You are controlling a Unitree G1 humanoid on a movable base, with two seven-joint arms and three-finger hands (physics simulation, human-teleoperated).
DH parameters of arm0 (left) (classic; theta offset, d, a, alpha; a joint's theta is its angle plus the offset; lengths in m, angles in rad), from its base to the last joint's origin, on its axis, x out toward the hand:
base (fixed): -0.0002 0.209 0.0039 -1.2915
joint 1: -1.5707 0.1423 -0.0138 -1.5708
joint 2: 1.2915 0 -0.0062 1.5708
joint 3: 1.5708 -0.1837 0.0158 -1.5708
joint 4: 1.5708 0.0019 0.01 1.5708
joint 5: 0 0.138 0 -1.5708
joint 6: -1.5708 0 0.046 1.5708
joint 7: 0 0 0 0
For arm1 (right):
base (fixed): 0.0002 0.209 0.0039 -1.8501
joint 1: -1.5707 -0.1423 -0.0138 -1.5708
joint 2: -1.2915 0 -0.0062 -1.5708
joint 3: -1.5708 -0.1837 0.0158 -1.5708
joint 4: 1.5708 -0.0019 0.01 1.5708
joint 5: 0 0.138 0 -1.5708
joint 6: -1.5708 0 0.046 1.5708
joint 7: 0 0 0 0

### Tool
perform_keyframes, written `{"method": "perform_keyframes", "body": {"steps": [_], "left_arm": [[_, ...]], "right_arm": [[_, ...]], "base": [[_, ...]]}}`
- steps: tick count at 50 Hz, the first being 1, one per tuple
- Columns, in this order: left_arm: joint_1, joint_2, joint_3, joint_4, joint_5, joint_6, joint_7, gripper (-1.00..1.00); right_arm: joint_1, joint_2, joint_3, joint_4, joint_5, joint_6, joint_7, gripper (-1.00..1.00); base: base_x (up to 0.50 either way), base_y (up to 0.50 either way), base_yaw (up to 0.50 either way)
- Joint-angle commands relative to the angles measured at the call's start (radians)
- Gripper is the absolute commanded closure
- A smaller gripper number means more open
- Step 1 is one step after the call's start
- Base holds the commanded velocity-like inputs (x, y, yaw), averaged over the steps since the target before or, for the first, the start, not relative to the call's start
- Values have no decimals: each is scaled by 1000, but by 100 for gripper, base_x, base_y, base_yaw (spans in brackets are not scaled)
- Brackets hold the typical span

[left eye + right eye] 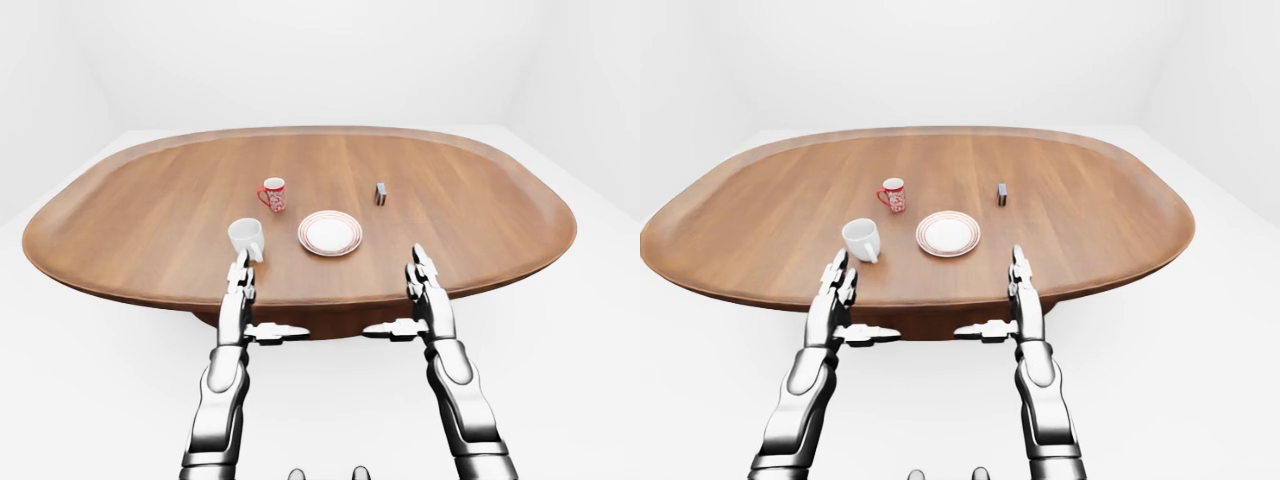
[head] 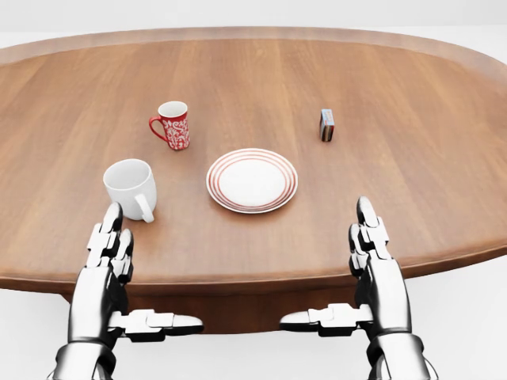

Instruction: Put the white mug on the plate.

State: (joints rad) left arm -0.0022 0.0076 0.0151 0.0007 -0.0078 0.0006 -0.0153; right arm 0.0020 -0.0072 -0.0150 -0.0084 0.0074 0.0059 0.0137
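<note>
Two hands, both empty — the left hand (image 2: pixel 111 261) and right hand (image 2: pixel 372 257) hang at the bottom of the head view with fingers stretched flat toward the table (image 2: pixel 444 119) and thumbs pointing inward at each other. Nothing is gripped; they look like a ready pose at the table's near edge.

The white mug (image 2: pixel 131 187) stands upright at the left of the head view, handle turned toward the bottom of the frame, just above the left fingertips but not touching them. So the left hand looks like the natural one for the grab. The plate (image 2: pixel 252 180) with red rings sits near the mug on its right, bare, with a clear strip of wood between them — a short sideways carry, I'd guess.

Stuff to dodge: a red patterned mug (image 2: pixel 171 124) stands above the white one, toward the top of the frame, near enough to bump if the reach overshoots. A small box (image 2: pixel 326 124) sits well apart at the upper right, no bother. Plenty of open wood everywhere else, and the mug is not far from the near rim, so a clumsy nudge toward the bottom of the frame could be risky.
</note>
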Motion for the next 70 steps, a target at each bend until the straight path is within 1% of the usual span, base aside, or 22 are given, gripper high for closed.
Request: {"method": "perform_keyframes", "body": {"steps": [1, 3, 7, 8, 9, 11, 13, 14, 15, 18, 20, 23, 24, 28, 29, 33, 35, 39, 44, 51, 55, 70], "left_arm": [[-9, 14, 30, -2, -17, 9, -24, -100], [-14, 15, 32, 7, -19, 3, -23, -100], [-8, 16, 33, -26, -25, 26, -25, -100], [-17, 20, 40, -32, -29, 34, -25, -100], [-21, 24, 49, -47, -34, 48, -23, -100], [-62, 41, 80, -46, -38, 58, -8, -100], [-97, 60, 115, -64, -65, 87, 1, -100], [-115, 72, 134, -67, -80, 87, 5, -100], [-141, 96, 174, -106, -109, 87, 19, -100], [-179, 139, 233, -145, -169, 87, 39, -100], [-188, 181, 298, -239, -232, 87, 58, -100], [-215, 221, 346, -278, -284, 87, 89, -100], [-228, 248, 378, -306, -310, 87, 101, -100], [-241, 284, 426, -279, -364, 87, 126, -100], [-252, 304, 454, -265, -387, 87, 139, -100], [-266, 355, 501, -251, -452, 87, 185, -100], [-267, 373, 518, -245, -495, 87, 203, -100], [-268, 399, 535, -228, -538, 87, 255, -100], [-262, 411, 533, -222, -563, 87, 281, -100], [-259, 417, 532, -226, -578, 87, 295, -100], [-256, 408, 519, -232, -562, 87, 294, -100], [-264, 413, 518, -216, -567, 87, 296, -100]], "right_arm": [[4, -12, -26, -22, 14, 14, 23, -100], [8, -13, -26, -40, 13, 25, 23, -100], [13, -16, -35, -61, 17, 33, 25, -100], [13, -19, -42, -80, 22, 46, 26, -100], [20, -20, -44, -109, 23, 64, 26, -100], [33, -27, -60, -207, 28, 81, 23, -100], [49, -31, -78, -298, 26, 81, 21, -100], [59, -32, -91, -348, 30, 81, 22, -100], [76, -39, -116, -435, 33, 81, 23, -100], [101, -37, -172, -590, 37, 81, 34, -100], [120, -39, -236, -723, 39, 81, 45, -100], [126, -30, -299, -817, 33, 81, 68, -100], [134, -25, -356, -882, 64, 81, 84, -100], [142, -9, -466, -966, 98, 81, 123, -100], [147, -7, -515, -990, 119, 81, 136, -100], [157, 12, -627, -1028, 176, 81, 169, -100], [161, 14, -662, -1038, 203, 81, 173, -100], [180, -12, -678, -1039, 247, 81, 145, -100], [190, -17, -669, -1039, 256, 81, 131, -100], [186, -13, -652, -1039, 228, 81, 140, -100], [171, 11, -629, -1037, 184, 81, 166, -100], [166, 13, -642, -1039, 191, 81, 180, -100]], "base": [[0, 0, 0], [0, 0, 0], [0, 0, 0], [0, 0, 0], [0, 0, 0], [0, 0, 0], [0, 0, 0], [0, 0, 0], [0, 0, 0], [0, 0, 0], [0, 0, 0], [0, 0, 0], [0, 0, 0], [0, 0, 0], [0, 0, 0], [0, 0, 0], [0, 0, 0], [0, 0, 0], [0, 0, 0], [0, 0, 0], [0, 22, 0], [0, 41, 0]]}}
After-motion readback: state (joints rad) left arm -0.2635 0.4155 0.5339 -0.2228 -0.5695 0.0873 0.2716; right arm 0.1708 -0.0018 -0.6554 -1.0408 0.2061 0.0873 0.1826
